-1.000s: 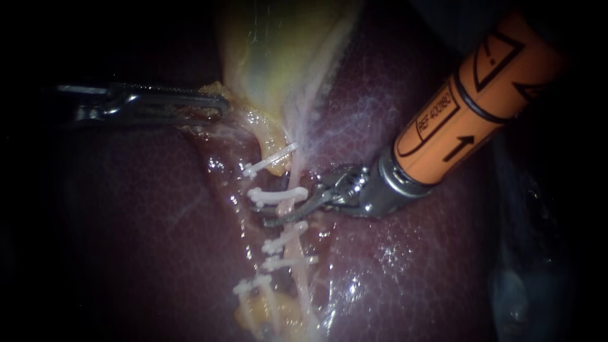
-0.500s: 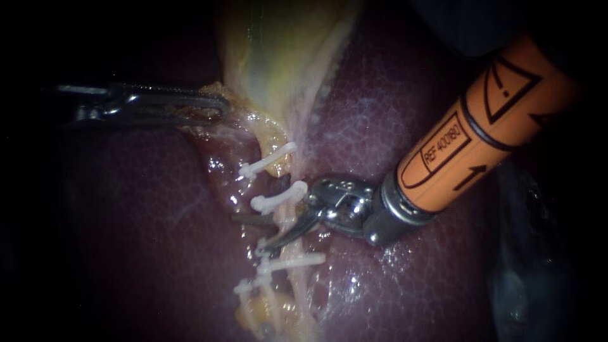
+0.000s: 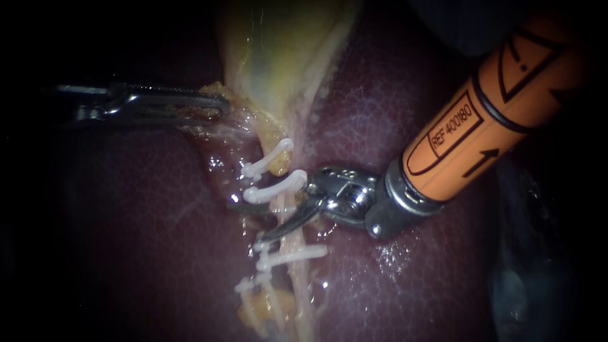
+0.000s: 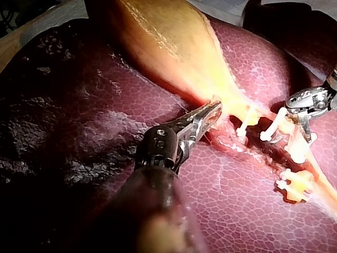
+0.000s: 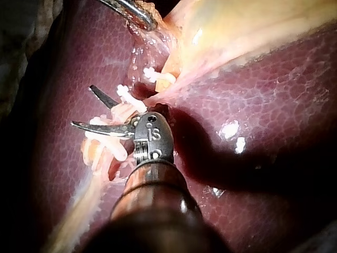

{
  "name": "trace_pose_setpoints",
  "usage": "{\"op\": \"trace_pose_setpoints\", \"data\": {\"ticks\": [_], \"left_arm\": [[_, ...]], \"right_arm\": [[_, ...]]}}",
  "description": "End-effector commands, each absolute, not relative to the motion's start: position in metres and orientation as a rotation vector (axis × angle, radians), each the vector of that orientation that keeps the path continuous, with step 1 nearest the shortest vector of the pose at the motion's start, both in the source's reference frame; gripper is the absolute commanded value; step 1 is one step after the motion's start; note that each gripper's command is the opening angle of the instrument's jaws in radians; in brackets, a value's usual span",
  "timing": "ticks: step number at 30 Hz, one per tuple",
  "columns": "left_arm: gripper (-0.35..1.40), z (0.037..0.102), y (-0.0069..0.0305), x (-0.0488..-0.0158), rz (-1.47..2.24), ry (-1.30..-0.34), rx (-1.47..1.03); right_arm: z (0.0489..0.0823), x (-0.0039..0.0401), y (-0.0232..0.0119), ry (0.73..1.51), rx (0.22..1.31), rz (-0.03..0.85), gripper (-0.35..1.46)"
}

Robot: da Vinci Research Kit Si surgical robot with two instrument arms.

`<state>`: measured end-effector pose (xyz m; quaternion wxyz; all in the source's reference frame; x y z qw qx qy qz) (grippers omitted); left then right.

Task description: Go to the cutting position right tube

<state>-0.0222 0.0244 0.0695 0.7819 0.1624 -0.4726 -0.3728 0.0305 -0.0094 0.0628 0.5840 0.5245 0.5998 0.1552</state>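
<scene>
The liver (image 3: 392, 278) carries everything here, and the gallbladder (image 3: 278, 57) lies along its upper middle, narrowing into a wet cleft. White clips crowd that cleft. Two sit close together at its upper end (image 3: 269, 158) (image 3: 273, 190), a third (image 3: 294, 253) crosses lower down, and more (image 3: 250, 283) lie toward the liver's lower edge. The right tube (image 3: 286, 218) runs down through them as a pale strand.

The right instrument (image 3: 247, 223) comes in over the liver's right half. Its pincer is wide, one thin jaw on each side of the tube, in the stretch between the second clip and the third. The second clip lies just beside the upper jaw, and the pincer's hinge nearly touches that clip's end. I cannot tell whether either jaw touches the tube.

The left instrument (image 3: 212, 107) reaches the gallbladder's left edge above the cleft, its pincer closed on the yellow tissue there.

A second ago the right pincer was narrow and its tips reached across the tube, past its left side. Half a second ago it already straddled the tube. Since then the two upper clips have tipped upward a little. The left instrument has not shifted.
</scene>
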Motion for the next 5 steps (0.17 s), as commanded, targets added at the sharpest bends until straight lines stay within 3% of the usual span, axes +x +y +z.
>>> {"op": "trace_pose_setpoints", "data": {"ticks": [1,5], "left_arm": [[-0.35,0.0695,0.0244,-0.0222,-0.805,-1.020,0.351],[-0.35,0.0695,0.0244,-0.0222,-0.805,-1.020,0.351]], "right_arm": [[0.0630,0.0305,-0.0095,1.399,1.224,0.361,1.14],[0.0632,0.0305,-0.0097,1.399,1.221,0.362,1.14]]}}
